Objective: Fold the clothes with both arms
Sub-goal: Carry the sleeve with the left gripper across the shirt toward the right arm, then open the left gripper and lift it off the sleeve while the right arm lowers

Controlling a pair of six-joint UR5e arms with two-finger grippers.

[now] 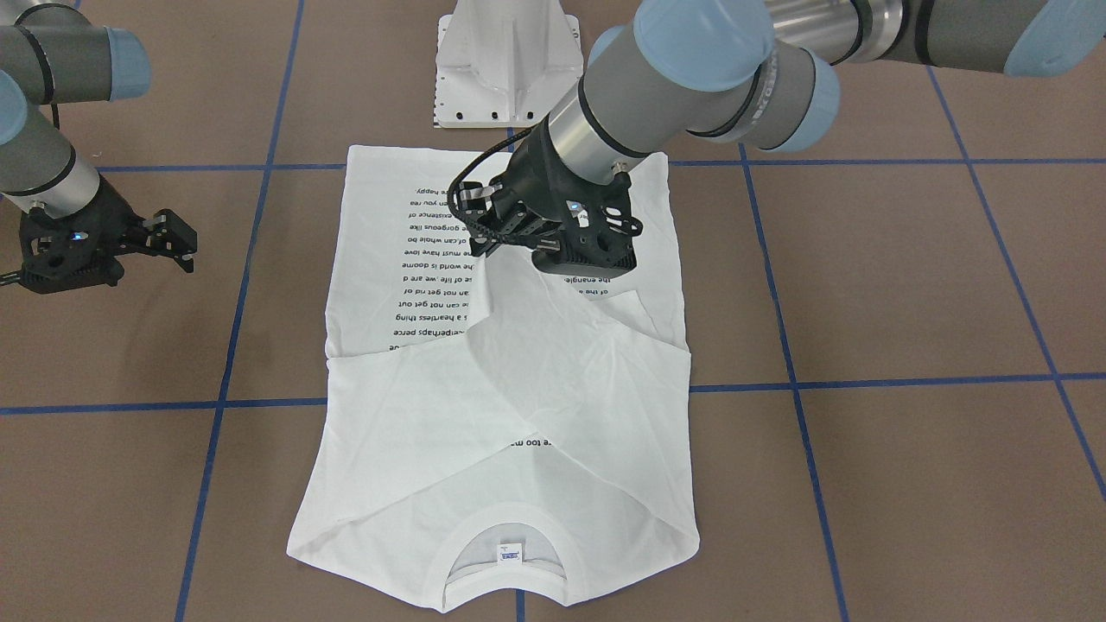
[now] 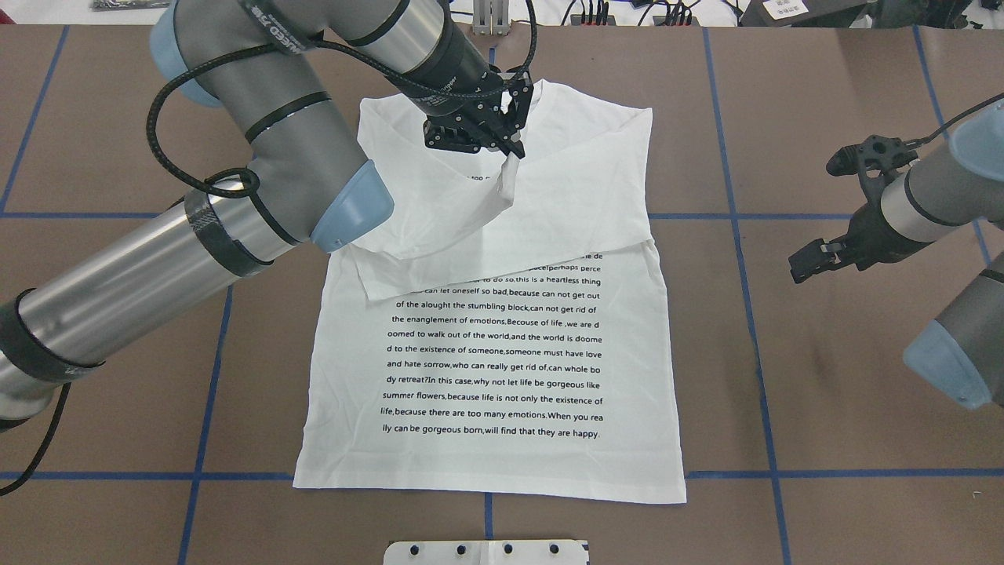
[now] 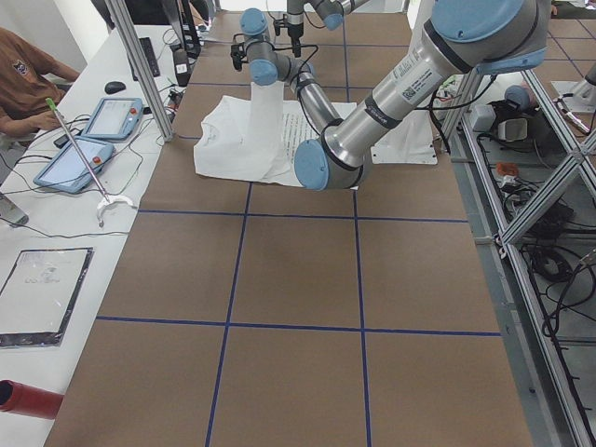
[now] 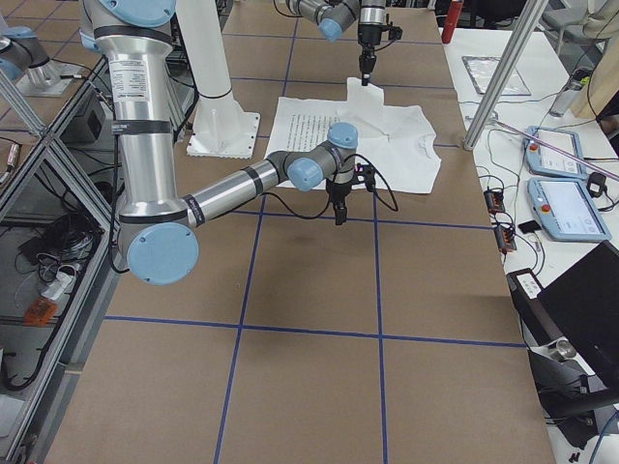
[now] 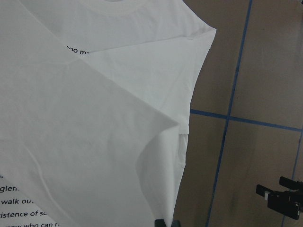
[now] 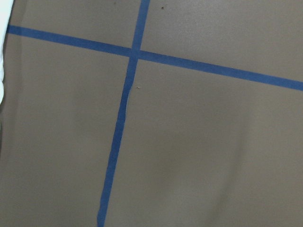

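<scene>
In the front view the white shirt lies flat on the brown table, print up, collar nearest the camera. The right claw hangs well off to its side, fingers parted, empty. Overhead, the left claw is pinched tight on a sleeve, holding it up above the chest near the collar.

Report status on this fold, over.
Left gripper shut on sleeve, held above chest. Right gripper open, beside T-shirt, empty. T-shirt flat, text up. Pedestal base clear of hem.
</scene>
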